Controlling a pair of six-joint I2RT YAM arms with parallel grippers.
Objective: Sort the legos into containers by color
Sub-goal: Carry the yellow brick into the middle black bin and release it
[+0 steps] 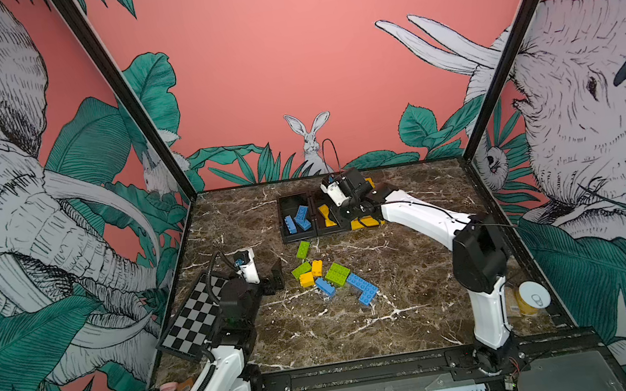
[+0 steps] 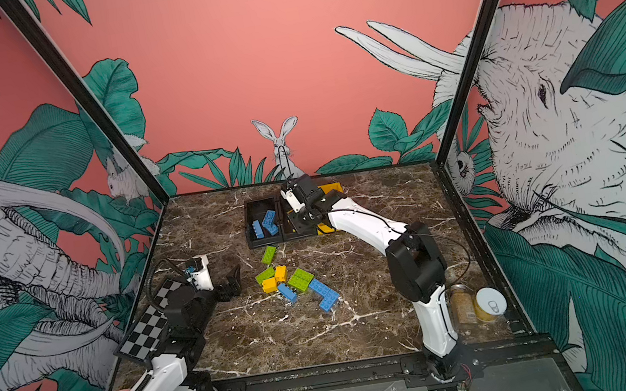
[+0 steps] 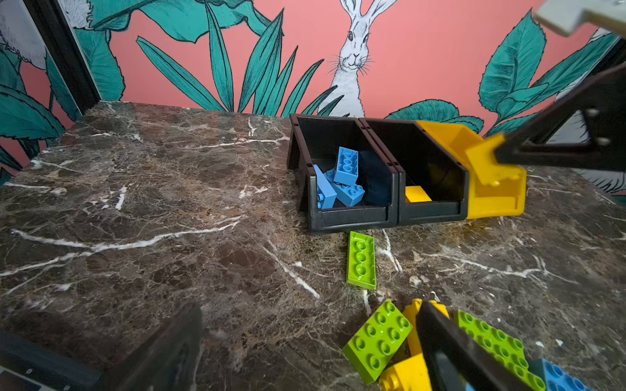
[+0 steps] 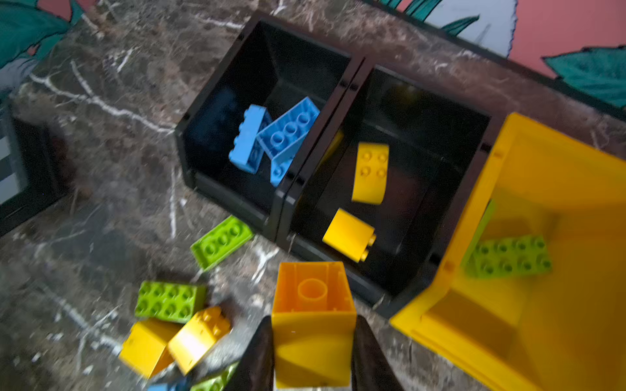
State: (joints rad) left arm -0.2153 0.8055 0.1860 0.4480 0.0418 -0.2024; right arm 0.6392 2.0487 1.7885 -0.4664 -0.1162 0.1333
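Legos are partly sorted, with three bins standing side by side, touching, at the back of the table (image 1: 426,314). The outer black bin (image 3: 352,216) holds blue bricks (image 4: 288,130). The middle black bin (image 3: 433,208) holds two yellow bricks (image 4: 371,172), and the yellow bin (image 4: 559,169) holds two green bricks (image 4: 511,255).

My right gripper (image 4: 313,355) is clamped on a yellow brick (image 4: 313,304), hollow underside showing, near the front of the middle black bin. My left gripper (image 1: 273,280) is spread wide and holds nothing, beside the loose pile (image 1: 327,276) of green, yellow and blue bricks. A lone green brick (image 1: 303,249) lies just in front of the bins.

Only the right wrist view shows the green bricks inside the yellow bin; in both top views my right arm covers them. The left wrist view shows just one yellow brick in the middle bin.
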